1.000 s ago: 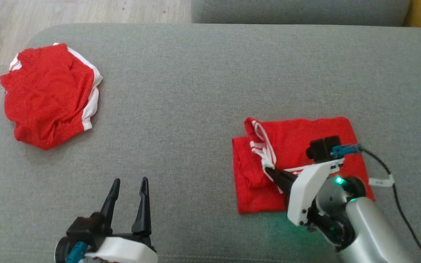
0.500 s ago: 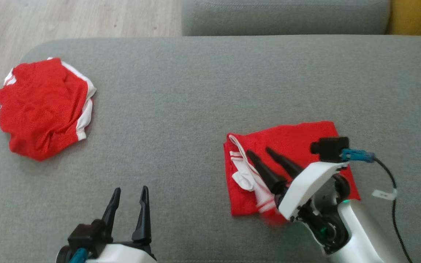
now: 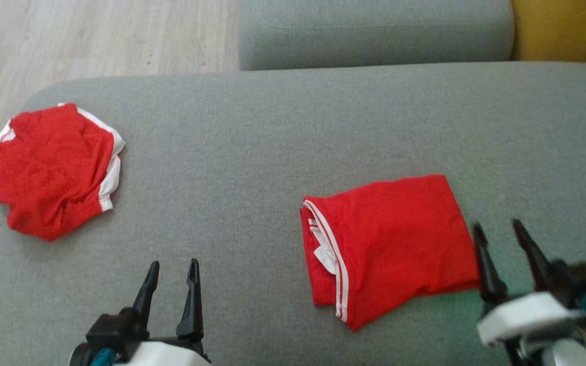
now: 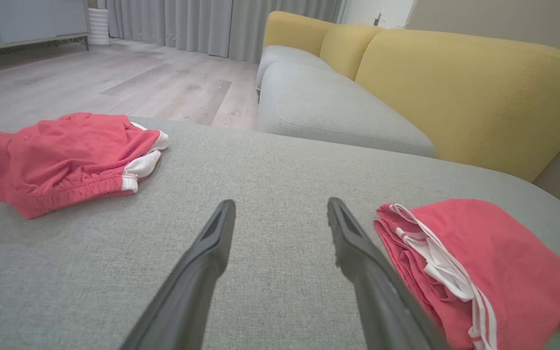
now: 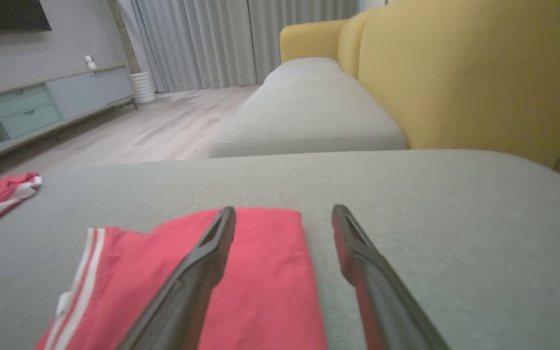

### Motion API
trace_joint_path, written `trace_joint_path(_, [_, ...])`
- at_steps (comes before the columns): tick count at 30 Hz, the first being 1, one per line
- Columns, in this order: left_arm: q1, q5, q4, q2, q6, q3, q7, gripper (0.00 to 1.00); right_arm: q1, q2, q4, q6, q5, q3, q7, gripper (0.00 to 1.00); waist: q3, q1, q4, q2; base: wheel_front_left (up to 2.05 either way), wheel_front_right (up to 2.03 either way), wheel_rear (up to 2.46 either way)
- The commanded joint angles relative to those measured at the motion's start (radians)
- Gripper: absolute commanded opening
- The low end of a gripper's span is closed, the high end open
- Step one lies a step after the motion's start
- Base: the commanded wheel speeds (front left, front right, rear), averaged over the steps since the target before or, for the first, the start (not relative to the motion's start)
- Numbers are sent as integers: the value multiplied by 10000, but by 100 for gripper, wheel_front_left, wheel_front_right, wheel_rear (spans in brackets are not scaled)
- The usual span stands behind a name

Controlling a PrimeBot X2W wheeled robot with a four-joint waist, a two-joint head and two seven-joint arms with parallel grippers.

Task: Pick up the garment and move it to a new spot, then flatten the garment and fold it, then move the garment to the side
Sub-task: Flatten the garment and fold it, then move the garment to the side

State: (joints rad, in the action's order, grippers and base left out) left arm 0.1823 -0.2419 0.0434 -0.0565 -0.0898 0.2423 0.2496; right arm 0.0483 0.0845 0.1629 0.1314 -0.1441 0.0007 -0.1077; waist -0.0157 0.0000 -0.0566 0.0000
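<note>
A red garment (image 3: 394, 239) with white stripes lies folded on the grey cushion (image 3: 272, 152), right of centre. It also appears in the left wrist view as the garment (image 4: 503, 262) and in the right wrist view as the garment (image 5: 260, 272). My right gripper (image 3: 496, 226) stands open just off its right edge, nothing between the fingers; in the right wrist view the right gripper (image 5: 284, 210) hovers over the garment's right side. My left gripper (image 3: 173, 264) is open near the front edge, well left of the garment, and the left gripper (image 4: 281, 204) holds nothing.
A second red garment (image 3: 51, 168) with white trim lies crumpled at the cushion's far left. Behind are another grey seat cushion (image 3: 374, 35), a yellow backrest (image 3: 567, 30) and wooden floor (image 3: 94, 35). Bare grey fabric spreads between the two garments.
My right gripper opened, let go of the garment and drew back to the lower right. The garment now lies folded and free. The camera has tilted, shifting the whole scene down.
</note>
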Motion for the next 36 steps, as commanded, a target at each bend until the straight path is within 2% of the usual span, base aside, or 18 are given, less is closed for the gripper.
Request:
trace_joint_path(1, [-132,158,-304,62,54,-407,122,100,-58,185,-147,-7,389,-3,-441,100,115,0,0,0,0,0,0])
trace_joint_path(4, [-38,375,-263,62,140,-533,122,100,261,107,377,-7,1182,-618,-1239,100,245,0,-26,0,0,0,0])
trace_joint_path(7, [121,550,-138,62,245,-667,122,100,483,-16,748,-7,1582,-946,-1501,100,413,0,-68,0,0,0,0])
trace_joint_path(18, [572,852,173,62,408,-1073,122,100,857,-198,576,-7,1546,-899,-1538,100,746,0,-270,0,0,0,0])
trace_joint_path(36, [600,790,191,62,436,-1078,122,100,591,-235,788,-7,1329,-567,-1540,100,747,0,-331,0,0,0,0])
